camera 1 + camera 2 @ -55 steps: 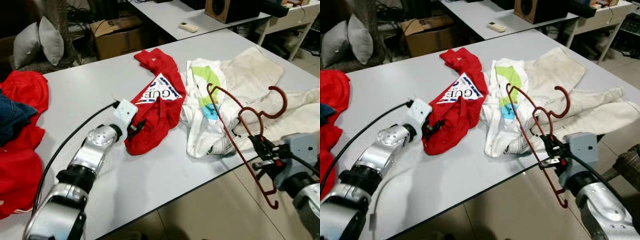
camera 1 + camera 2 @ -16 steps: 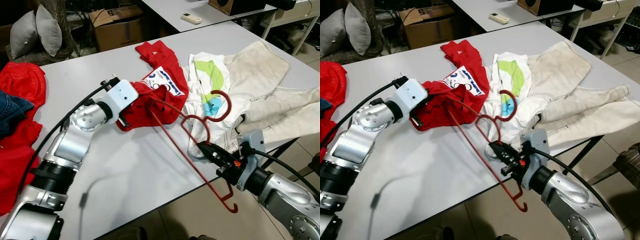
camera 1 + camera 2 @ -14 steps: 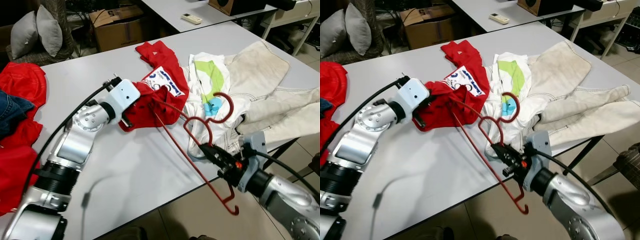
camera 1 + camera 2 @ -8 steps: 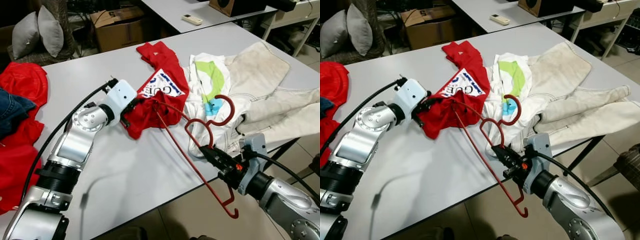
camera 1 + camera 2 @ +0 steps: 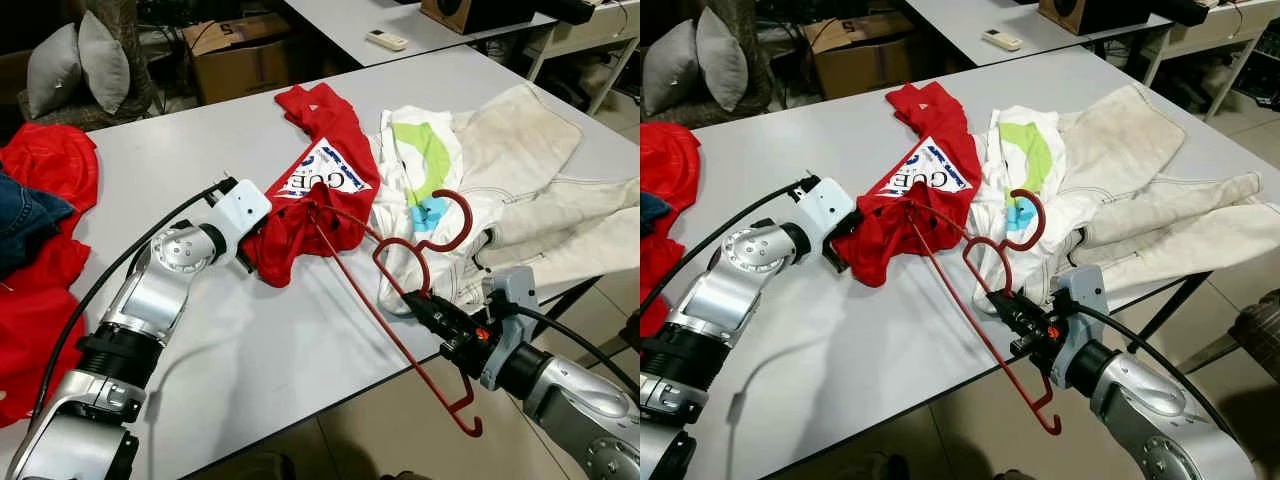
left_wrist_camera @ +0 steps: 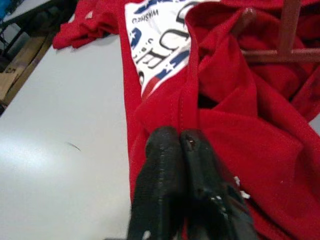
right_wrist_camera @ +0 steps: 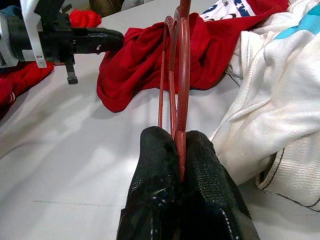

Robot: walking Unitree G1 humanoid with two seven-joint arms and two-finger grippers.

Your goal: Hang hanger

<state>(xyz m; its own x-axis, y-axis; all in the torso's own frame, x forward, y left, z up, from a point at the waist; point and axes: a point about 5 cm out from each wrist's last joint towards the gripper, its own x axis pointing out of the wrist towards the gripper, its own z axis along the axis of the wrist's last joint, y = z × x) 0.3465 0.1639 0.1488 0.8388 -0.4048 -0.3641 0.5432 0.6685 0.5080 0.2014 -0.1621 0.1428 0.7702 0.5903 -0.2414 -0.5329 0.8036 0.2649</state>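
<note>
L gripper point(image 6: 181, 145) pinching red "GUE" shirt point(image 5: 300, 215), R gripper point(image 7: 175, 145) clamps hanger point(image 5: 400, 285)

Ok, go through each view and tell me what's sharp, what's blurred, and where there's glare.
Eye views: evenly lit and sharp, with soft shadows on the grey table under the left gripper and the red hanger. Left wrist view: close black fingers soft, red T-shirt sharper, pale glare on the tabletop. Right wrist view: right gripper blurred, hanger crisper farther out.
</note>
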